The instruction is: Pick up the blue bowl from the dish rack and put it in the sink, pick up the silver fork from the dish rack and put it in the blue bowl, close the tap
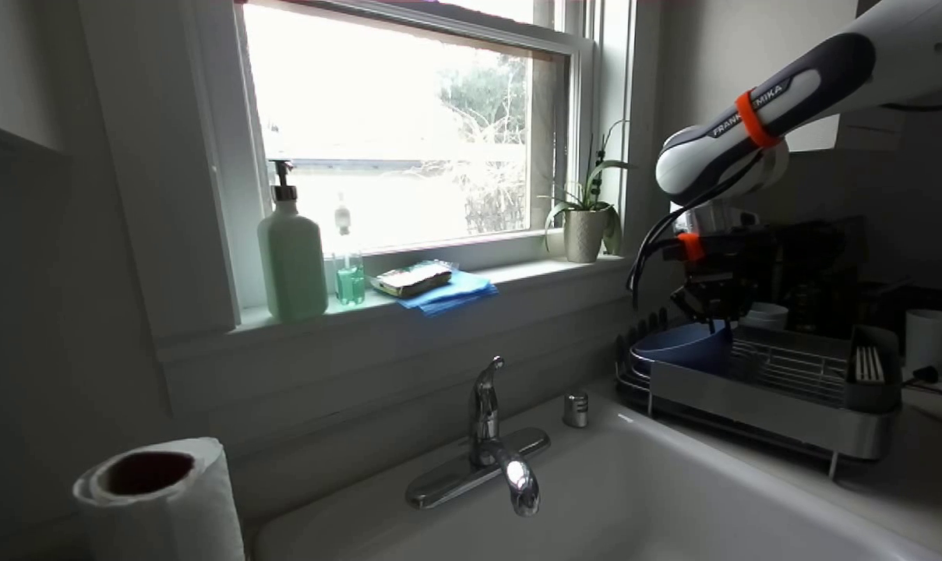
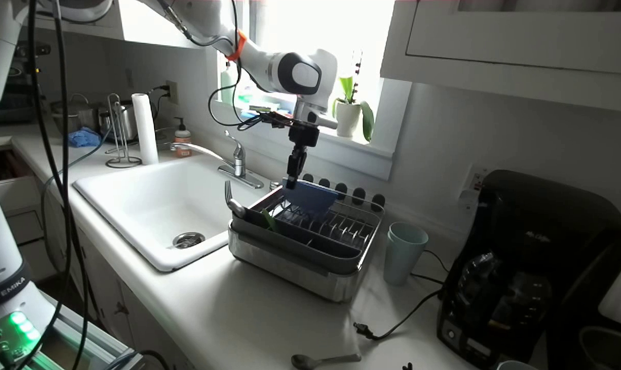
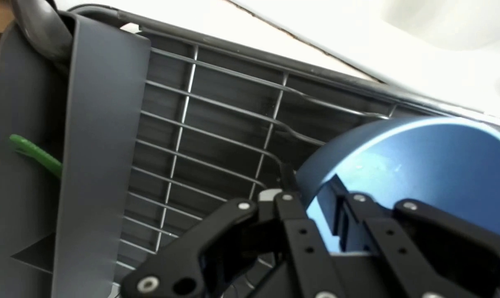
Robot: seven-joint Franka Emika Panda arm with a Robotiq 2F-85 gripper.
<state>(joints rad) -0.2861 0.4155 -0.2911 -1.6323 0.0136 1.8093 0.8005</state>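
In the wrist view, the bare wires of the rack (image 3: 233,107) leave room to reach down between the caddy (image 3: 99,145) and the bowl (image 3: 431,174). The bowl fills the corner nearest the sink (image 2: 146,200) and the window (image 1: 361,117); its rim runs between the fingers of the gripper (image 3: 312,188) and bars them sideways. In an exterior view, dark discs (image 2: 359,196) line the rack's window edge, and cups (image 2: 402,252) stand just beside its end opposite the sink. A fork (image 2: 228,194) and a green utensil (image 2: 269,220) stick up from the caddy. Toward the sink, rack side and sink rim are low. The sink is free from above except under the tap (image 2: 238,159).
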